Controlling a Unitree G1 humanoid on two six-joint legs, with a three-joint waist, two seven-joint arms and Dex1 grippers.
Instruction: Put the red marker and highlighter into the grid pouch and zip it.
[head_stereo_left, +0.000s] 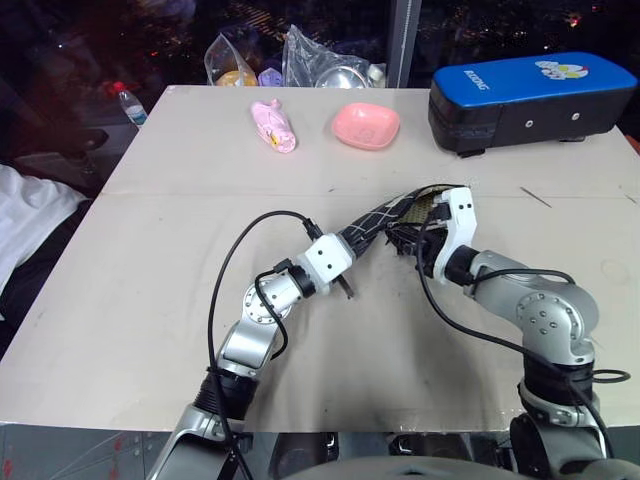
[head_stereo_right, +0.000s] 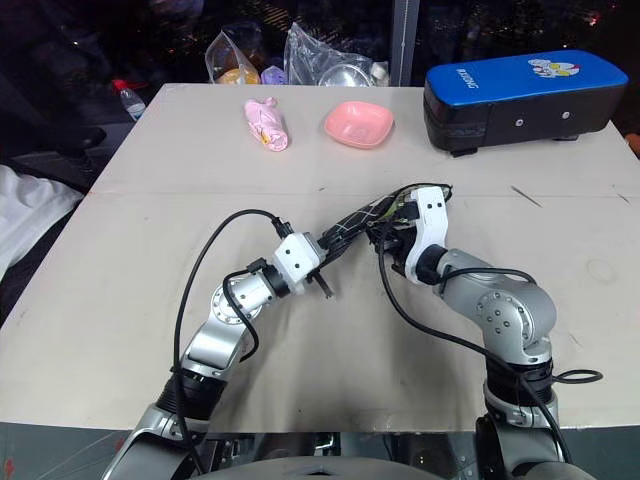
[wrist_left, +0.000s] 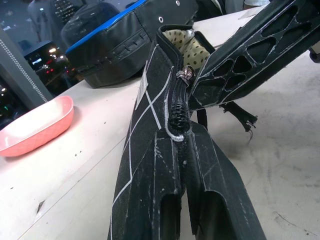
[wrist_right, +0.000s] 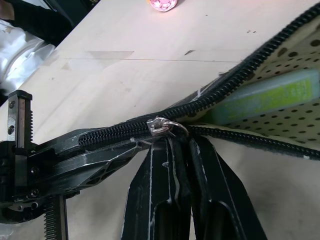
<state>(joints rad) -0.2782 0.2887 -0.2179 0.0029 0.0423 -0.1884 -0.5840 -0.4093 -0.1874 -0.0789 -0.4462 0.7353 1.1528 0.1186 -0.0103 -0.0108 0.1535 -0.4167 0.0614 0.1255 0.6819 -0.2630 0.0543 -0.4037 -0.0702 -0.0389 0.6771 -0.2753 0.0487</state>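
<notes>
The grid pouch (head_stereo_left: 385, 218) hangs over the middle of the table between both grippers. My left gripper (head_stereo_left: 350, 245) is shut on its closed end, where my fingers (wrist_left: 210, 200) pinch the black fabric. My right gripper (wrist_right: 175, 150) is shut on the zipper pull just below the silver slider (wrist_right: 160, 125). The far part of the pouch gapes open and shows its dotted tan lining. Inside it lies the pale green highlighter (wrist_right: 270, 95). The red marker is hidden.
A blue-and-black hard case (head_stereo_left: 530, 100) stands at the back right of the table. A pink bowl (head_stereo_left: 366, 125) and a pink wrapped item (head_stereo_left: 273, 125) lie at the back middle. Plastic bags (head_stereo_left: 310, 60) and a bottle (head_stereo_left: 130, 103) are at the far edge.
</notes>
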